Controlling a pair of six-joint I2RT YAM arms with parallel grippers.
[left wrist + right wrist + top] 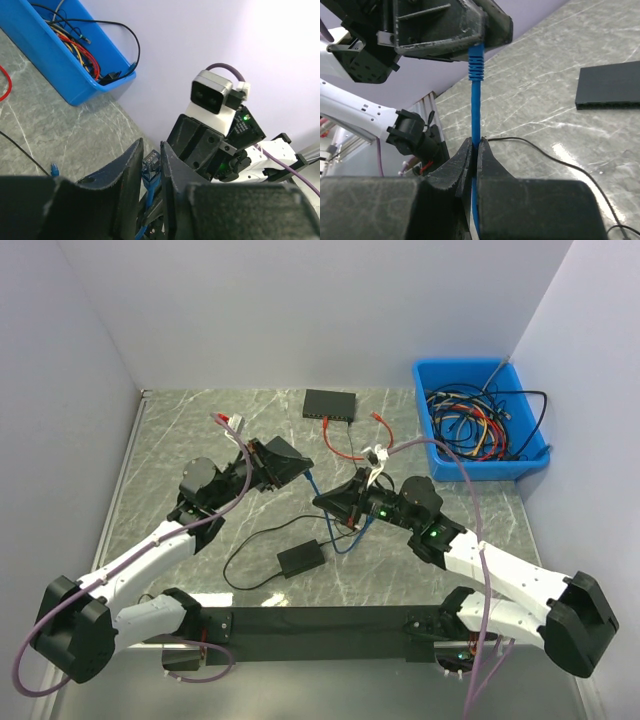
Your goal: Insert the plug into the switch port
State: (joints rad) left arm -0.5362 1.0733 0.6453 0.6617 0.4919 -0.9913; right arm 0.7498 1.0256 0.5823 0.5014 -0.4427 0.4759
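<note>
Desk (170,430): grey-green marbled top with pale veins, softly lit.
Back wall (320,310): plain white panel behind the desk.
Left wall (50,440) and right wall (590,390): matching pale panels at the desk's sides.
Rail (118,480): metal strip along the desk's left edge.

No text, label, brand, number or sign can be read in any of the views. Whether the switch (329,404) at the far side carries print cannot be told; it shows too small.

The marbled table (190,425) carries a black switch (329,404), a blue bin (480,469), a red cable (338,451) and a black adapter (301,559).
</note>
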